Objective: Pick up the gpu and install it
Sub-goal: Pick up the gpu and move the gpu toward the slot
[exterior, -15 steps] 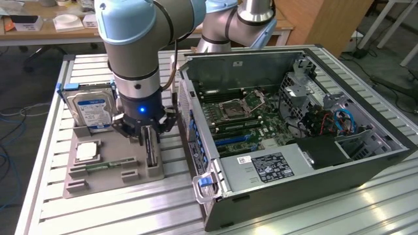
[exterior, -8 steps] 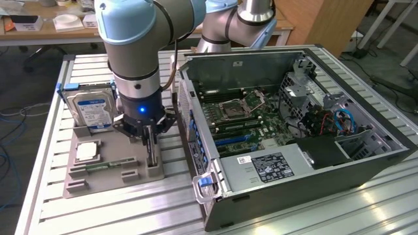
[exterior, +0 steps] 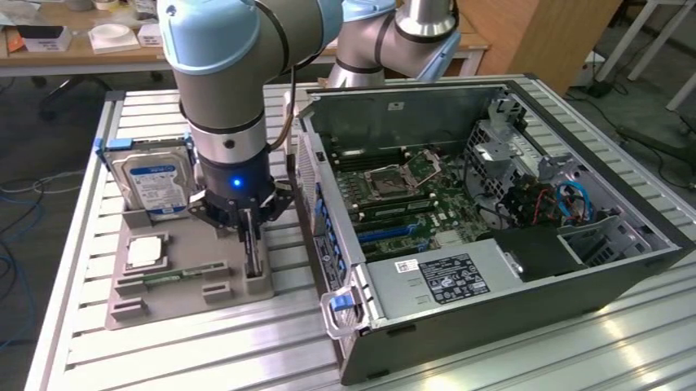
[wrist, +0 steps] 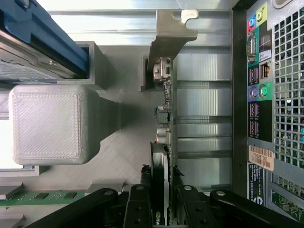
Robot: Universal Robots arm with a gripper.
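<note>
— Where's the gpu (exterior: 254, 262) (wrist: 167, 137)?
— On edge in the grey tray (exterior: 179, 308), held by the gripper (exterior: 253, 238) (wrist: 163, 209).
— What else does the tray hold?
— Hard drive (exterior: 152, 183), memory stick (exterior: 174, 275).

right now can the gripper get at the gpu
Yes: the gripper already holds the gpu, which stands upright in the tray; the hard drive and case are off to either side.

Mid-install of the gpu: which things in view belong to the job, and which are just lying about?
Job: gpu; gripper, right over it; open computer case.
Lying about: hard drive; memory stick; processor chip.
</note>
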